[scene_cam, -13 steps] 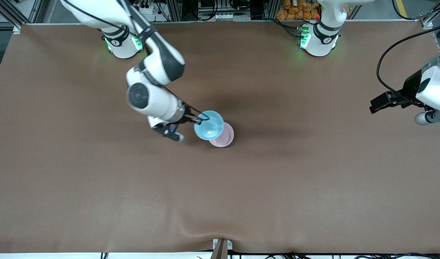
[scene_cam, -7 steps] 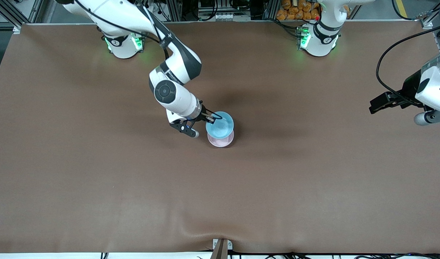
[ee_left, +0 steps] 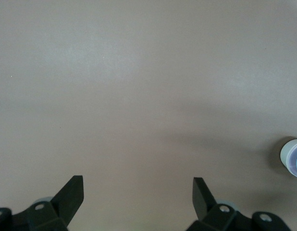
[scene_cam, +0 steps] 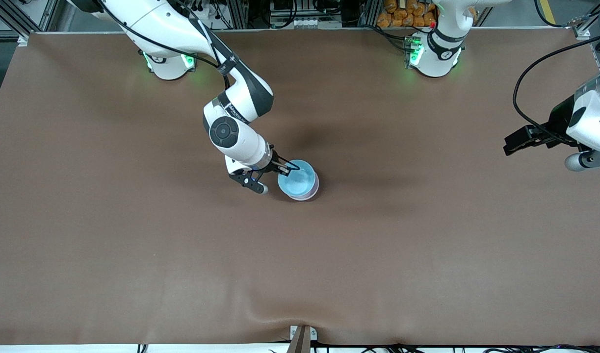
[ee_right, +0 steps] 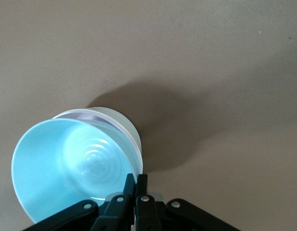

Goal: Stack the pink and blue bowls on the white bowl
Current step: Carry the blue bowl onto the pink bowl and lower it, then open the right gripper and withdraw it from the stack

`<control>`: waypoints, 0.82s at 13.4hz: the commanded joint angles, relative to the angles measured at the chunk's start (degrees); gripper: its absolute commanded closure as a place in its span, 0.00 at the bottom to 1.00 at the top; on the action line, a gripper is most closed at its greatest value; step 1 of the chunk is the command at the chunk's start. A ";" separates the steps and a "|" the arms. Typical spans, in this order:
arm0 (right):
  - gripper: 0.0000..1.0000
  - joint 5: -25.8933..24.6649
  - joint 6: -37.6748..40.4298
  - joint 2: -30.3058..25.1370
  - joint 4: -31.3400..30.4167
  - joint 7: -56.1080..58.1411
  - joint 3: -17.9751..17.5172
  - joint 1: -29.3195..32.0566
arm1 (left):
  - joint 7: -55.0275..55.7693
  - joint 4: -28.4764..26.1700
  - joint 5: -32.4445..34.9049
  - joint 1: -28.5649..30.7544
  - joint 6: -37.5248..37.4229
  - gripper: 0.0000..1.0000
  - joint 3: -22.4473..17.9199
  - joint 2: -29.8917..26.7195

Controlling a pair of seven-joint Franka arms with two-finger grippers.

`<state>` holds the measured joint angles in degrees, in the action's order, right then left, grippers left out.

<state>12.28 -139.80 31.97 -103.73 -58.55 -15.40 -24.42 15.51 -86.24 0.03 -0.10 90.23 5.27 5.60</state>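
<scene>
Both right gripper point(scene_cam: 282, 168) jaws seemingly pinch blue bowl point(scene_cam: 298, 179) rim.

You have the blue bowl point(scene_cam: 298, 178) nested in the pink bowl point(scene_cam: 309, 195), the stack mid-desk point(scene_cam: 133, 245), with the right claw point(scene_cam: 285, 168) at its rim and the left claw point(ee_left: 139, 192) over the left arm's end.

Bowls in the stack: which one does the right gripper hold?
The blue bowl, uppermost; the right gripper pinches its rim. The pink bowl shows only as a sliver beneath.
</scene>
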 commanded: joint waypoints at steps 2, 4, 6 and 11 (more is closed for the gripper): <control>1.00 -1.47 -1.61 2.74 1.51 -2.01 -0.07 -0.98 | -0.83 -0.86 -1.08 0.01 0.74 0.00 -0.08 -0.94; 1.00 -1.47 -1.53 3.10 1.86 -2.10 0.01 -1.16 | -0.83 -0.86 -1.08 0.01 0.74 0.00 -0.08 -0.94; 0.32 -1.47 -1.27 3.97 3.26 -2.97 0.36 -1.25 | -0.83 -0.86 -1.08 0.01 0.74 0.00 -0.08 -0.94; 0.00 -5.06 11.70 4.15 16.50 -3.86 2.64 0.16 | -0.83 -0.94 -1.08 0.01 0.74 0.00 -0.08 -0.86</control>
<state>9.57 -135.07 34.98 -95.09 -61.47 -13.96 -25.04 15.51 -86.27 0.03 -0.11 90.27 5.32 5.60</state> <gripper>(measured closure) 0.383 0.000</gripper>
